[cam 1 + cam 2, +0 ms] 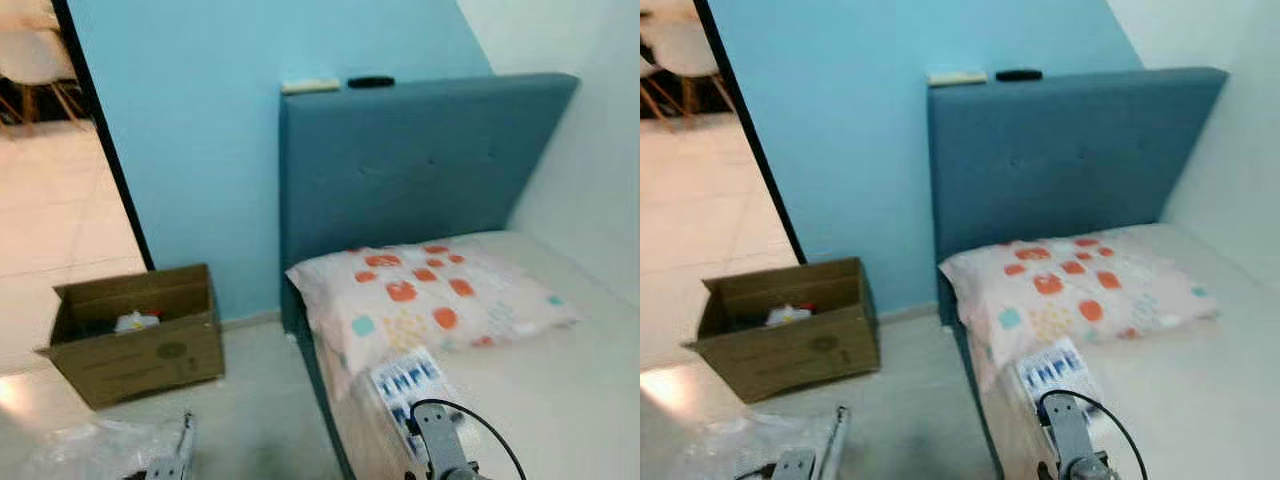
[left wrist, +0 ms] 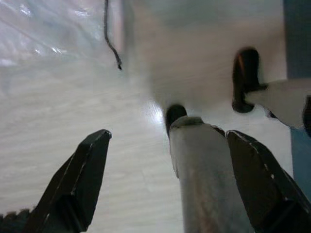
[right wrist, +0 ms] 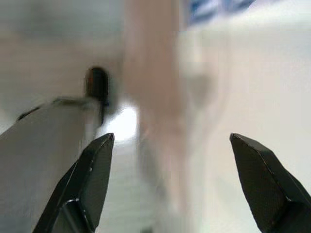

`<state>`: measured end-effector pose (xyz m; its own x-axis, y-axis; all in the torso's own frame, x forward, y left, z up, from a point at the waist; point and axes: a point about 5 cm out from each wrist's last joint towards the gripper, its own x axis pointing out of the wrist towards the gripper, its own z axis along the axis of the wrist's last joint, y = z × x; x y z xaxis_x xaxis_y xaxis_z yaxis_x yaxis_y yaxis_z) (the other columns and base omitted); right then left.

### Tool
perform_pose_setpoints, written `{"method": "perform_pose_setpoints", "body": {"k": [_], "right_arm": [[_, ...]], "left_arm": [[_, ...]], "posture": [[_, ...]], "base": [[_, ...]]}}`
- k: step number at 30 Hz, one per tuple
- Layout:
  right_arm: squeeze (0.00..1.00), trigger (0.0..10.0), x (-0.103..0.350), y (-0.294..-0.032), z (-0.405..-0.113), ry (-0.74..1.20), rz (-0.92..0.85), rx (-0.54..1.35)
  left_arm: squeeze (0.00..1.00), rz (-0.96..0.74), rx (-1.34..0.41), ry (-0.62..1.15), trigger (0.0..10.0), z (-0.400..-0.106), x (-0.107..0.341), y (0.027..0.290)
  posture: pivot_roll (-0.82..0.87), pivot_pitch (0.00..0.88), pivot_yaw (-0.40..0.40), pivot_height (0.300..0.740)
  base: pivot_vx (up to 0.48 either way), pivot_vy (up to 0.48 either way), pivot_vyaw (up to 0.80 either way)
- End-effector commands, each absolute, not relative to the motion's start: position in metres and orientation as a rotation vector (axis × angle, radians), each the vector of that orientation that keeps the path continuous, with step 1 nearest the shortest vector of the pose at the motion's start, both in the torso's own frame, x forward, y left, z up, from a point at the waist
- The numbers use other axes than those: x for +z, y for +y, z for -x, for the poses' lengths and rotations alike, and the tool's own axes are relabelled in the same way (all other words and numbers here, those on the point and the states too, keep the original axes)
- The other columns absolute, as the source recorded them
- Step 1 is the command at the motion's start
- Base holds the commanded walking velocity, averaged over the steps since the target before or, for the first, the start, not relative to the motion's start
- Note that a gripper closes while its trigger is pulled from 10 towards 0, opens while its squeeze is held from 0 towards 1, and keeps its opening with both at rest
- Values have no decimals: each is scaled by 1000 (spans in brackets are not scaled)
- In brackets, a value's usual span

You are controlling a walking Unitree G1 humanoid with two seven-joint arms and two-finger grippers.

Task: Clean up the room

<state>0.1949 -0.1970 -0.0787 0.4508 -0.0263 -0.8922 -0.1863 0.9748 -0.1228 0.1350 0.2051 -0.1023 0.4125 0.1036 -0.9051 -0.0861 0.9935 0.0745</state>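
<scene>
The bed (image 1: 560, 390) carries a patterned pillow (image 1: 430, 290) and blue-printed packet (image 1: 405, 380); the floor (image 1: 260, 410) holds a cardboard box (image 1: 140, 345).

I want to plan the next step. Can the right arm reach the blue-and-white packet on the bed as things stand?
Probably yes. The packet lies at the bed's left edge, just ahead of the right arm, with nothing between them. The right tool is open.

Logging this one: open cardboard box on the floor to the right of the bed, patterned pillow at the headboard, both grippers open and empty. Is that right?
Not quite. The cardboard box sits on the floor to the left of the bed, near the doorway, as the left eye view shows. The rest holds: the box is open, the patterned pillow lies at the headboard, and the left gripper and right gripper are open and empty.
</scene>
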Motion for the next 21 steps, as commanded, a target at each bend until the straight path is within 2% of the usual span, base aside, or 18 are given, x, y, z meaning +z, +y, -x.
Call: {"method": "perform_pose_setpoints", "body": {"k": [1, 10, 21], "right_arm": [[0, 10000, -81, -194, -191, 1118, 249, 124], [0, 10000, -89, -193, -176, 1174, 291, 140], [0, 10000, -91, -187, -172, 1186, 328, 169]], "left_arm": [[0, -32, 112, 1141, 10000, -135, -102, 206], [0, -35, 93, 1150, 10000, -131, -104, 200], [0, -39, 78, 1153, 10000, -133, -104, 194]], "posture": [[-5, 0, -53, 740], [-5, 0, -50, 740], [-12, 0, -53, 740]], "base": [[-439, 0, 0], [-439, 0, 0], [-439, 0, 0]]}}
